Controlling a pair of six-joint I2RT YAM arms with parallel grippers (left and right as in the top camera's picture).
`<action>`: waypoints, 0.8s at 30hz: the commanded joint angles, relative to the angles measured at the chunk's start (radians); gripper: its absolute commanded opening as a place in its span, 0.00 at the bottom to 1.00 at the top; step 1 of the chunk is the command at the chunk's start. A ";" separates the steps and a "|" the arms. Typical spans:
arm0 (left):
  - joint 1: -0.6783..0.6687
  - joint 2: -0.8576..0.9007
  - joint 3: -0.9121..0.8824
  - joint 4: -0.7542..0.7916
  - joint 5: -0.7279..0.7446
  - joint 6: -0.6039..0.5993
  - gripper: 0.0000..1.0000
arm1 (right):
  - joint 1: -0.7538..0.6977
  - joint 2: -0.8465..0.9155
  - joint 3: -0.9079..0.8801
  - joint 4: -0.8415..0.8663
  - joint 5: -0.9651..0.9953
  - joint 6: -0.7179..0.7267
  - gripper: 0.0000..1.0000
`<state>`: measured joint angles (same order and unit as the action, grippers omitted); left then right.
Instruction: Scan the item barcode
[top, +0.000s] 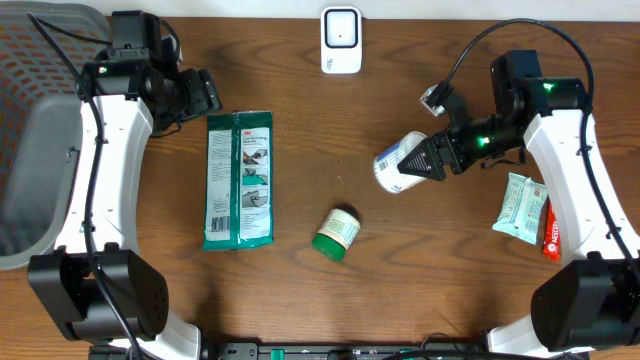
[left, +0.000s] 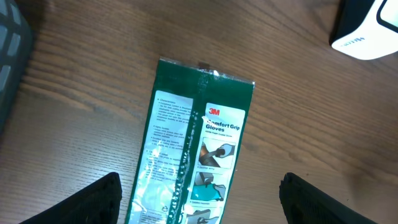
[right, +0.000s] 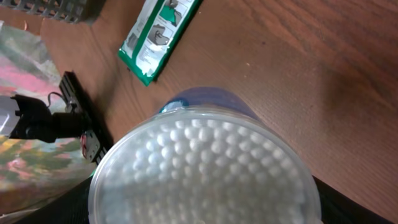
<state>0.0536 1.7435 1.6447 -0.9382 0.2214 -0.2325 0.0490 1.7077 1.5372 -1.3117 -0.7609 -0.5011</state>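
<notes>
The right end effector (top: 430, 160) pinches the swab tub (top: 398, 165) by its end. The tub is held toward 3 o'clock above the bench (top: 330, 300), at 5 o'clock from the scanner (top: 341, 40). The left end effector (top: 207, 92) is spread, at the 12 o'clock end of the glove pack (top: 239, 180).

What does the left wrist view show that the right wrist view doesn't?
Only the left wrist view: a corner of the white scanner, the printed top end of the green glove packet, and the open left end effector. Only the right wrist view: the cotton swab tub, seen end-on and filling most of the frame. Both: the packet, lying on the wooden table.
</notes>
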 joint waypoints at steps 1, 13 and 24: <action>0.003 0.005 -0.001 -0.003 -0.010 0.002 0.81 | -0.005 -0.018 0.016 0.017 0.017 0.057 0.01; 0.003 0.005 -0.001 -0.003 -0.010 0.002 0.81 | 0.117 -0.017 0.230 0.016 0.257 0.163 0.01; 0.003 0.005 -0.001 -0.003 -0.010 0.002 0.81 | 0.183 0.169 0.745 -0.244 0.447 0.293 0.01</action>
<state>0.0536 1.7435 1.6447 -0.9386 0.2218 -0.2325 0.2176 1.7977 2.1685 -1.5166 -0.3710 -0.2623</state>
